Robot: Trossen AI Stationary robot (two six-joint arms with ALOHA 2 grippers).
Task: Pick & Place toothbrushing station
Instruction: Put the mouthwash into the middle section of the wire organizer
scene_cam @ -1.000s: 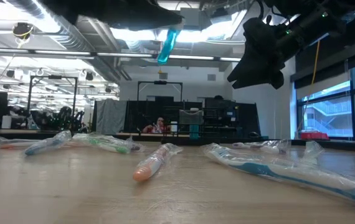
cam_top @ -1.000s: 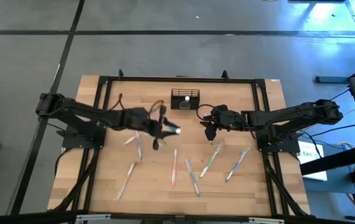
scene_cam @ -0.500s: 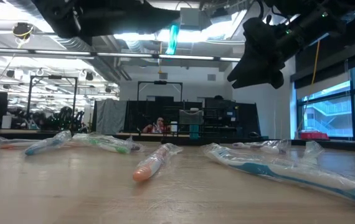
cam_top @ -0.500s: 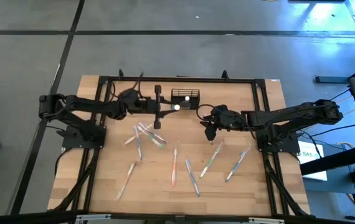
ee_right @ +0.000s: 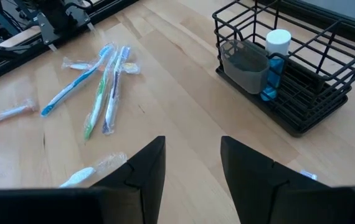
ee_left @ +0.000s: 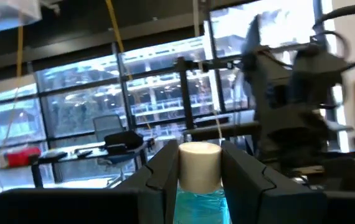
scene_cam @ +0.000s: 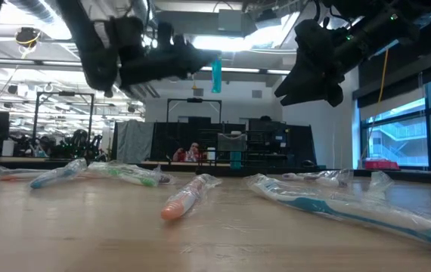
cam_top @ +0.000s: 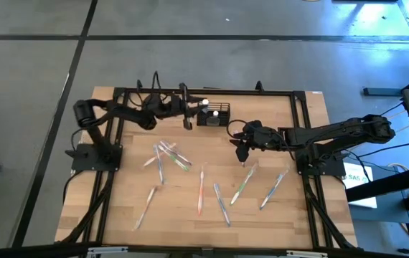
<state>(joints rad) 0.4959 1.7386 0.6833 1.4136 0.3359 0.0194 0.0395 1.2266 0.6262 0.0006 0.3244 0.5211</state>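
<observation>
Left wrist view: your left gripper [ee_left: 199, 171] fingers clamped a teal tube [ee_left: 199, 186]; right gripper [ee_right: 191, 165] fingers open, empty. Caddy [cam_top: 213, 113] lay just ahead; you needed the tube lowered upright.

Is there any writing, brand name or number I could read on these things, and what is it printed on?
No text can be read on these things.
The teal tube held in the left gripper: no label shows.
The tube standing in the black wire caddy: no print shows.
The wrapped toothbrushes: any print is too small to read.
</observation>
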